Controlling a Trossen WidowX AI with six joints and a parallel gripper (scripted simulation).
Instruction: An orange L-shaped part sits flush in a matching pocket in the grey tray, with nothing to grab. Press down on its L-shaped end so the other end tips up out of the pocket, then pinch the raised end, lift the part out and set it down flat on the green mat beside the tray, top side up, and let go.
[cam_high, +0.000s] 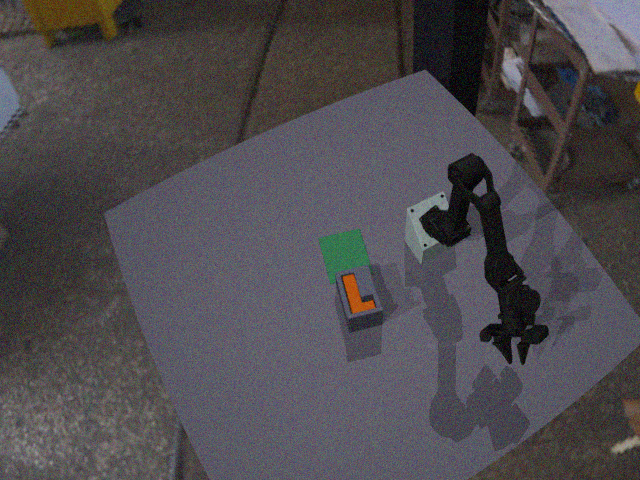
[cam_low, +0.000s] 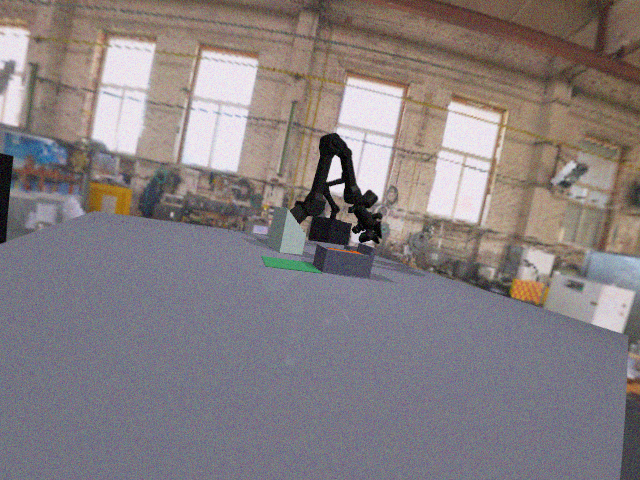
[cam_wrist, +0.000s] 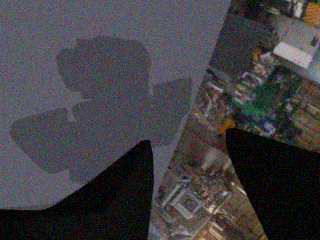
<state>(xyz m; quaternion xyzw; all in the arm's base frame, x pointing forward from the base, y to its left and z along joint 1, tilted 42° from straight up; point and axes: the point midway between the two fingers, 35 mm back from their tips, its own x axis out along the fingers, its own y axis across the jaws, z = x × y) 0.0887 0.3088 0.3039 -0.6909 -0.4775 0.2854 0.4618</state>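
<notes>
Basically nothing done yet, judging by how things are lying. Orange L-shaped part (cam_high: 357, 295) sitting flush in the pocket of the grey tray (cam_high: 374, 315), a bit right of centre in the top view, no end tipped up. Green mat (cam_high: 342, 252) lying just above the tray in that frame, touching its upper edge, with nothing resting on it.

End effector (cam_high: 514, 357) hanging over the desk (cam_high: 248, 248) out at the lower right of the top view, well apart from the tray, pointing down toward the desk's edge. Fingers about half spread, pinching nothing. Wrist view showing only bare desk surface, shadow and the background beyond the edge between the two dark fingers, no tray or part anywhere in it.

So still everything to go: getting over to the tray, pressing down on the foot end of the L, pinching the raised end, lifting out, setting flat on the mat top side up, letting go. Looking like the approach stage at best.
</notes>
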